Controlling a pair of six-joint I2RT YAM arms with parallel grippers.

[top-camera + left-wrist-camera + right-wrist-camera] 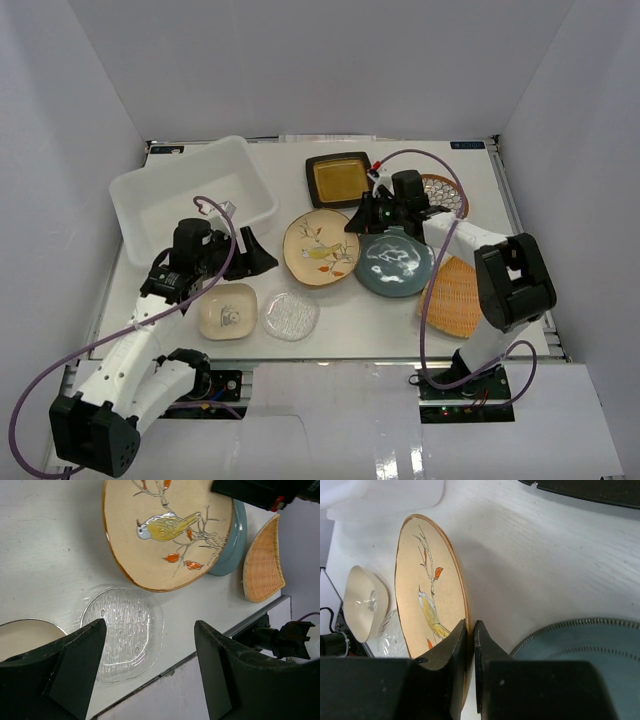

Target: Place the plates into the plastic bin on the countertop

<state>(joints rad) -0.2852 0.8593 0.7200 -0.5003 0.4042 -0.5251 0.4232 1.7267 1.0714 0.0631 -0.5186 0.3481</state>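
Right gripper [470,625] pinched shut on right rim of tan floral plate [427,590]; left gripper [150,628] wide open, holding nothing.
Tan plate mid-countertop [470,170], its right edge lapping onto teal plate [395,262]. Plastic bin [130,186] at far left, apart from it. Left gripper hovers behind clear glass plate [125,630]; cream square dish [228,311] just left of that.

From above, the right arm [470,240] covered part of the petal-patterned plate [450,196]. In the left wrist view the tan plate [165,535] ran off the top edge and hid most of the teal plate [236,540]; the cream dish [20,637] was cut at the left. The right tool [470,627] concealed the rim it pinched; the black-rimmed plate [600,491] was only a sliver.
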